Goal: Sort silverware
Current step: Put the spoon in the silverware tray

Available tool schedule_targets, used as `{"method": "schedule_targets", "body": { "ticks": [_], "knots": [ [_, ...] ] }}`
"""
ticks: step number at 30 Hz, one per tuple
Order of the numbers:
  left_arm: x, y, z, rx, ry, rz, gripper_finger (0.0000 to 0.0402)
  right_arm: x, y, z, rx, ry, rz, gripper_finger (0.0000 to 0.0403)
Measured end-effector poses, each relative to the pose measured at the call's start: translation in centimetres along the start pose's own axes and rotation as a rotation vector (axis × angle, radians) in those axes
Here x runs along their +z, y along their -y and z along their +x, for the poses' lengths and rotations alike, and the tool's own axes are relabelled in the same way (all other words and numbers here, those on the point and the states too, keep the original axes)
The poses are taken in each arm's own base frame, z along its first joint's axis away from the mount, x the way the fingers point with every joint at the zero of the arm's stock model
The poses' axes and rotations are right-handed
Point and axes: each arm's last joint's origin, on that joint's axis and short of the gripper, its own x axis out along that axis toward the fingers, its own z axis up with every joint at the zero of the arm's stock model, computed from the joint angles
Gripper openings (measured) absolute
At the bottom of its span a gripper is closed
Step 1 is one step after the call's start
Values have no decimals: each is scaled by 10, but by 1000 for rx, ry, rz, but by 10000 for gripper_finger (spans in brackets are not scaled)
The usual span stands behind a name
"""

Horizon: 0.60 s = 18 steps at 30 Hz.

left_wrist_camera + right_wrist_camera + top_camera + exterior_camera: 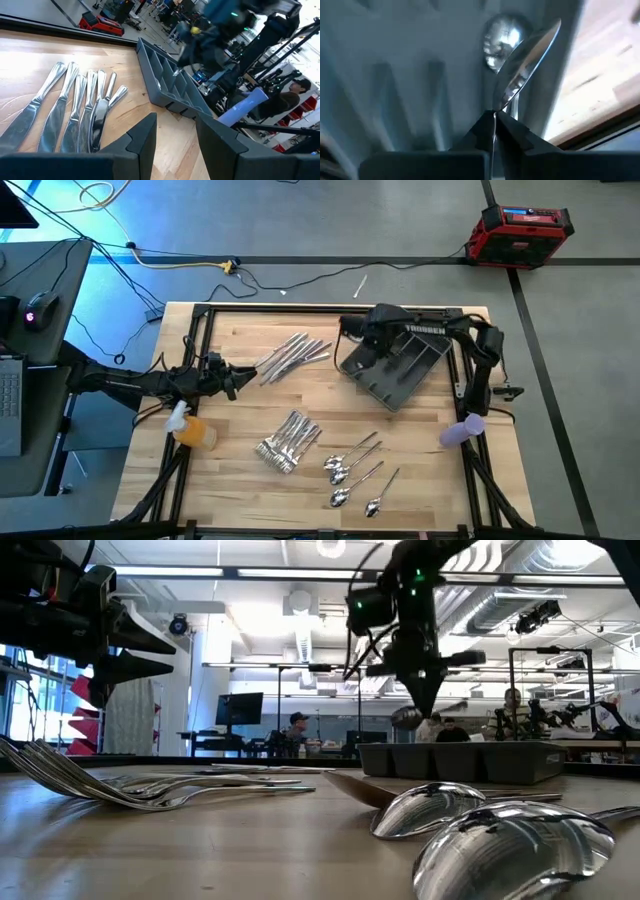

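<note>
Over the tabletop (240,405) tray (395,365), right claw (494,116) pinches a spoon (522,65) jutting toward one o'clock; left claw (175,132) gapes.

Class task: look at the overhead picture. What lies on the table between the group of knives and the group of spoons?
In the high view, the bundle of forks lies between the knives and the spoons.

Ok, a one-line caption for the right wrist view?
Right gripper holds a spoon by its handle above the grey tray, wooden table alongside.
</note>
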Motion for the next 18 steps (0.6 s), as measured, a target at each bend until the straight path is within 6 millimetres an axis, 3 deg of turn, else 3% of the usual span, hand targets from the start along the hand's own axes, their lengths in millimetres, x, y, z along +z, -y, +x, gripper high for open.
{"method": "schedule_targets", "body": {
  "ticks": [5, 18],
  "knots": [
    [0, 0, 0, 4, -4, 3, 119, -12, 5, 17, -14, 48, -9, 0],
    [-2, -1, 1, 21, -18, 15, 119, -10, 4, 42, -80, 42, -80, 0]
  ]
}}
